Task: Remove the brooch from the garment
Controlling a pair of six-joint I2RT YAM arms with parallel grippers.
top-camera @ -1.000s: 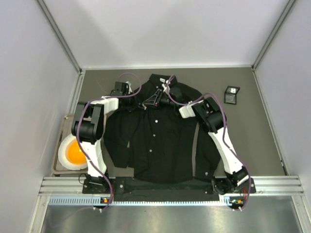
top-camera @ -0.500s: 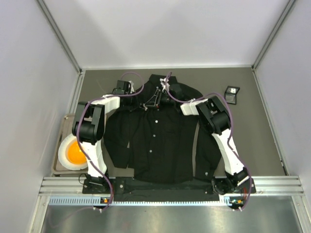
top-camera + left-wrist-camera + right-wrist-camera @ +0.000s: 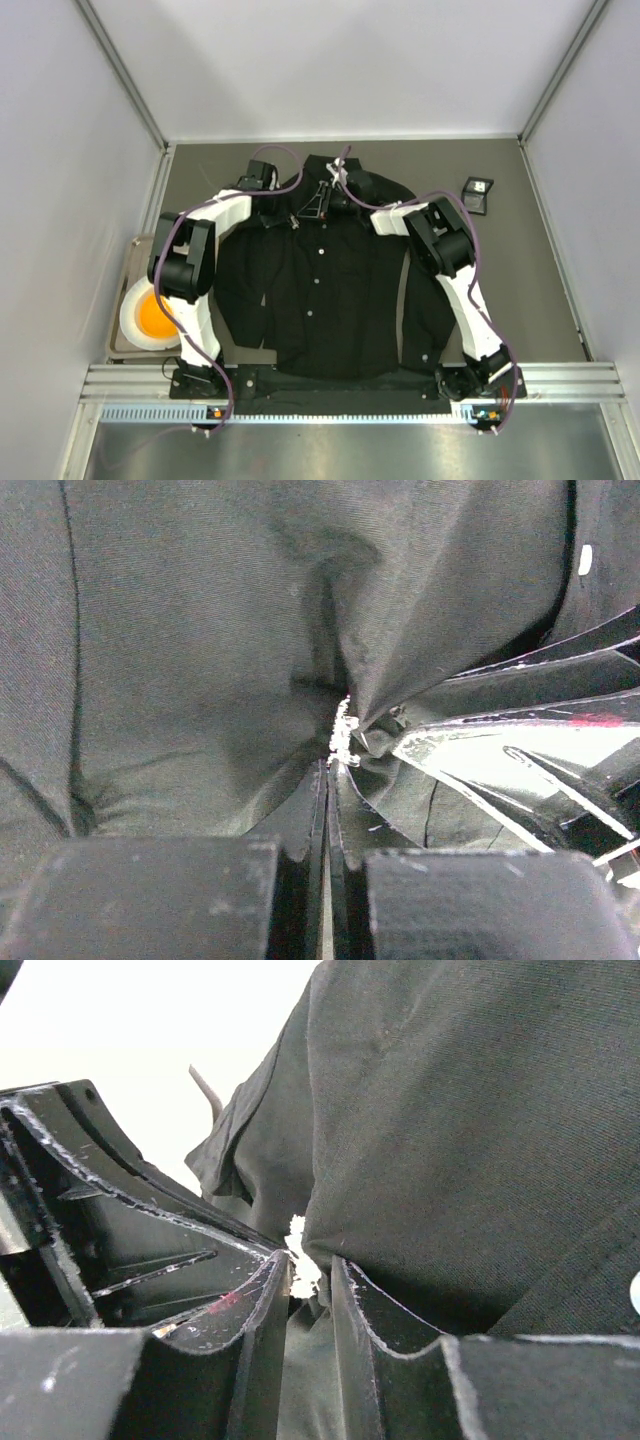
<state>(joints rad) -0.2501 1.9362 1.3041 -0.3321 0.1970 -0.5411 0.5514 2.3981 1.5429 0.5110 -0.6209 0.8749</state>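
The left tool is pinched tight on a pucker of the garment, just beside the brooch. The right tool stands narrow at the brooch; its grip is unclear.

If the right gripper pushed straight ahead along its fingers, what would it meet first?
The right gripper would most likely meet the brooch right at its fingertips, with bunched garment just behind; depth is unclear.
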